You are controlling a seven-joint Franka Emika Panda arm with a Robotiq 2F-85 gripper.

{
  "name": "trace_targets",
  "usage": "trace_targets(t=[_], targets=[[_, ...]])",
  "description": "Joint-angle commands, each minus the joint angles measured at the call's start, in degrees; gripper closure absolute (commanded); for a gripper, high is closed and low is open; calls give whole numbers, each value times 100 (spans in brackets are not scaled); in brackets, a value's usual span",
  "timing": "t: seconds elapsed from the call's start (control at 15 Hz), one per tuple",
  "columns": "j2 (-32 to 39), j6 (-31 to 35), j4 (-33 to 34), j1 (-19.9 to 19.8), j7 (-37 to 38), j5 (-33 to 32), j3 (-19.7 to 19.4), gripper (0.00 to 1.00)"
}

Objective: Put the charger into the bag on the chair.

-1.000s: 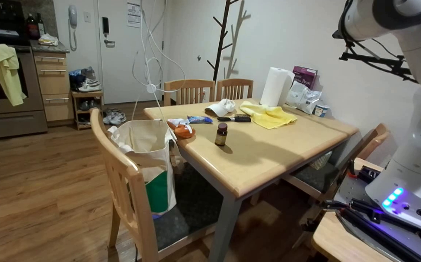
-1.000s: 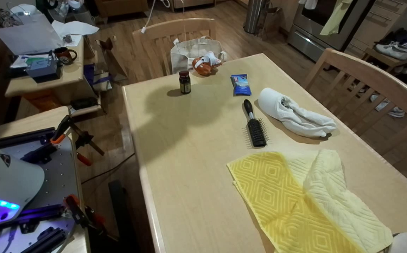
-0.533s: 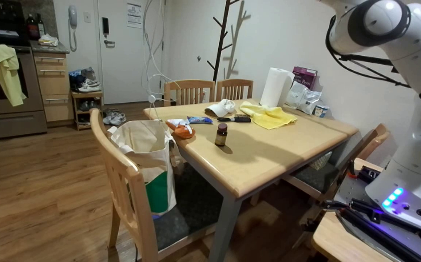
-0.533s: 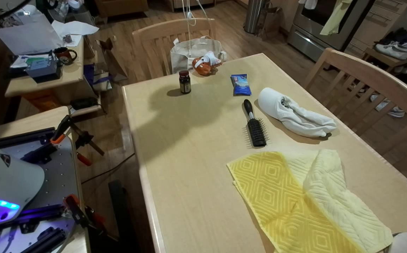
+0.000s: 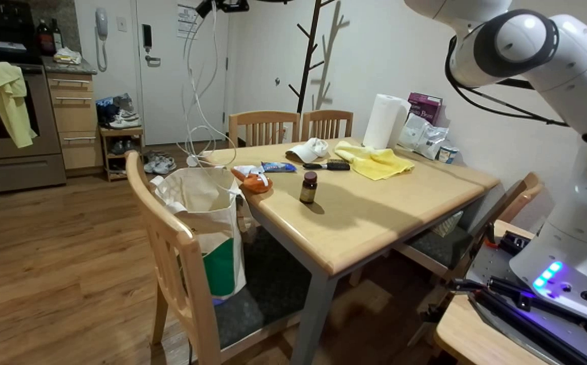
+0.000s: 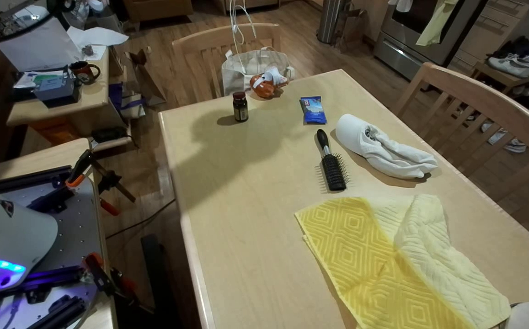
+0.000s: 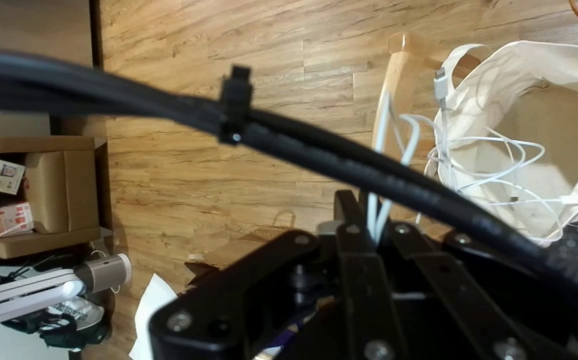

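The charger is a looped white cable [image 5: 192, 160] with a small white disc on it. It hangs from my gripper [image 5: 212, 6] above the bag [image 5: 225, 263] in an exterior view; the cable [image 6: 233, 20] also shows in an exterior view. In the wrist view my gripper [image 7: 361, 207] is shut on the cable, two strands standing between its fingers. Cable loops and a white plug [image 7: 441, 87] hang over the rim of the off-white bag [image 7: 563, 117]; a white end [image 7: 572, 199] lies across its far wall. The bag stands open on the chair [image 5: 169, 223].
The table [image 5: 354, 228] adjoins the bag. On it are a brown bottle [image 5: 309, 187], an orange packet [image 5: 257, 183], a blue wrapper [image 5: 279, 167], a brush [image 5: 326, 166], a white cap [image 5: 308, 150] and a yellow cloth [image 5: 374, 161]. A black hose [image 7: 318, 145] crosses the wrist view.
My arm has come lower and reached further out, so the gripper now shows at the top of an exterior view. The cable has sunk with it and swung over the bag's opening.
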Motion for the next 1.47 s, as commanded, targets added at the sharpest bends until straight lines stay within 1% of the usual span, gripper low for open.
trace_targets(t=[0.0, 0.13, 0.2, 0.27, 0.33, 0.4, 0.47, 0.53, 0.6, 0.67, 0.73, 0.8, 0.87, 0.93, 1.0, 1.07, 1.13, 1.27, 1.33, 1.4], targets=[[-47, 200, -97, -3, -285, 89, 118, 94], [38, 193, -161, -44, -324, 150, 194, 94], [418, -167, 421, 38, -325, 249, 85, 94], [470, -232, 416, 3, -300, 274, 84, 94], [203, -50, -227, -195, -302, 265, 238, 94], [653, -308, 418, -59, -274, 321, 81, 94], [732, -325, 413, -84, -248, 293, 36, 94], [479, -59, -223, -241, -269, 202, 127, 94], [554, -77, -234, -265, -266, 149, 77, 94], [942, -384, 386, -143, -254, 154, -105, 94], [1014, -402, 384, -133, -245, 78, -200, 94], [754, -150, -229, -235, -220, -6, -193, 94], [1171, -416, 393, -90, -111, -34, -398, 94], [1266, -332, 399, -16, 35, -171, -573, 94], [1014, -56, -219, -57, 88, -271, -664, 95], [1080, -50, -244, 14, 234, -404, -859, 94], [1460, -341, 337, 128, 349, -528, -1008, 94], [1567, -450, 344, 221, 626, -778, -1265, 94], [1587, -602, 339, 236, 701, -818, -1300, 94], [1286, -437, -264, 238, 759, -782, -1364, 94]])
